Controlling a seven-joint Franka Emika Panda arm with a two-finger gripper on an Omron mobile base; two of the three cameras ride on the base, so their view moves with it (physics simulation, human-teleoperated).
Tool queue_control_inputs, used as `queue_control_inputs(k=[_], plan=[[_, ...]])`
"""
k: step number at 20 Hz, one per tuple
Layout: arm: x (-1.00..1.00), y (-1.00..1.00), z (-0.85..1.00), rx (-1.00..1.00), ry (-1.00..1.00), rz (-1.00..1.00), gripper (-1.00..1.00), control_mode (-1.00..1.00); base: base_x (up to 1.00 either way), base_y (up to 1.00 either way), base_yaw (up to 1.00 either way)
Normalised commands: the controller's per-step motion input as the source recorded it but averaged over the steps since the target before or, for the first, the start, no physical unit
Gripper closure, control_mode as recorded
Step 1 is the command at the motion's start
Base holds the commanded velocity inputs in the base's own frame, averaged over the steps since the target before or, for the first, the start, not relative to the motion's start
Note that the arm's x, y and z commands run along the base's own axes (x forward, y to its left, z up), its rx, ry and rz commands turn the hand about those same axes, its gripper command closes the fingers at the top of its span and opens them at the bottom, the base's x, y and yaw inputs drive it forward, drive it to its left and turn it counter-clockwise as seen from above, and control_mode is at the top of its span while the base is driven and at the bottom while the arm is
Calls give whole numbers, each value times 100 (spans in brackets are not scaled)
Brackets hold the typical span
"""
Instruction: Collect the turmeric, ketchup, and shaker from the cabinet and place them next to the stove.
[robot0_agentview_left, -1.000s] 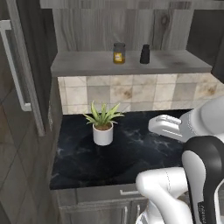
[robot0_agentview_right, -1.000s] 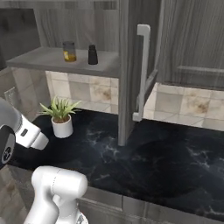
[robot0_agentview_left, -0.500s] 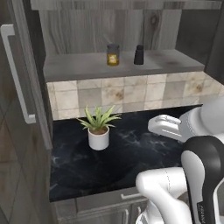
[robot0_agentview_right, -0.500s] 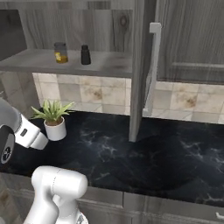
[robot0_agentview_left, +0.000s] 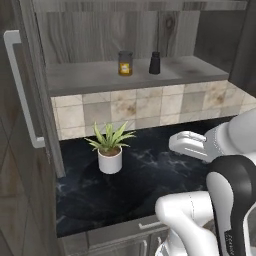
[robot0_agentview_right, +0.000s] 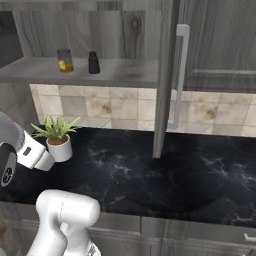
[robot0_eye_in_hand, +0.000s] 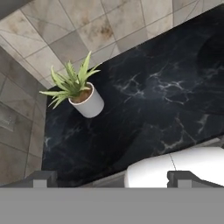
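On the grey shelf (robot0_agentview_left: 90, 80) of the open cabinet stand the turmeric (robot0_agentview_left: 125, 63), a short jar with yellow-orange contents, and the slim dark shaker (robot0_agentview_left: 155, 63) to its right. From the other side, the turmeric (robot0_agentview_right: 64, 60) and shaker (robot0_agentview_right: 93, 63) stand just left of the cabinet door (robot0_agentview_right: 165, 75). My gripper (robot0_eye_in_hand: 113, 181) is open and empty. It hangs above the black counter (robot0_eye_in_hand: 166, 87), well below and in front of the shelf. The ketchup and the stove are out of view.
A potted plant (robot0_agentview_left: 110, 150) in a white pot stands on the counter under the shelf; the plant (robot0_eye_in_hand: 81, 94) lies ahead of the hand. One open cabinet door with a silver handle (robot0_agentview_left: 22, 90) juts out at left, the other door's handle (robot0_agentview_right: 180, 75) at right.
The base has driven, so both base views have shifted and the shelf sits a little further left in the picture. The jar, shaker and plant stay put. The gripper stays open.
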Motion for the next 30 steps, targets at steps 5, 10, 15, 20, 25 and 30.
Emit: queue_control_inputs(k=[5, 10, 15, 20, 25, 30], plan=[[0, 0, 0, 0, 0, 0, -100, 100, 46, 2, -5], [0, 0, 0, 0, 0, 0, -100, 100, 41, 0, -1], [0, 0, 0, 0, 0, 0, -100, 100, 33, 0, 0], [18, -4, 50, -25, -14, 0, -100, -100, 0, 0, 0], [5, -18, 57, -24, -17, 4, -100, -100, 0, 0, 0], [0, -38, 39, -17, -17, 9, -100, -100, 0, 0, 0]])
